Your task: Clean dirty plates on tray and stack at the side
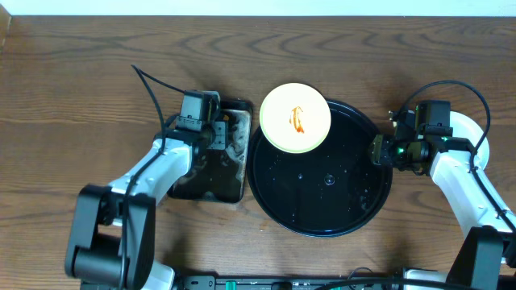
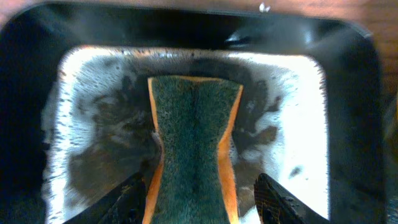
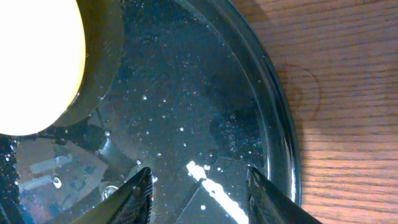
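Observation:
A pale yellow plate (image 1: 295, 118) with an orange-red smear rests on the upper left rim of the round black tray (image 1: 355, 205). The right wrist view shows its edge (image 3: 31, 62) and the wet tray floor (image 3: 205, 93). A pale plate (image 1: 476, 129) lies on the table at the far right, partly hidden under my right arm. My right gripper (image 1: 379, 151) (image 3: 199, 177) is open and empty, low over the tray's right side. My left gripper (image 1: 218, 133) (image 2: 200, 190) is open over the rectangular pan, with its fingers either side of the sponge (image 2: 194, 143).
The rectangular black pan (image 1: 205, 181) (image 2: 348, 124) holds foamy water and the green sponge with orange-yellow edges. It stands just left of the tray. Brown wooden table (image 1: 81, 80) lies all around.

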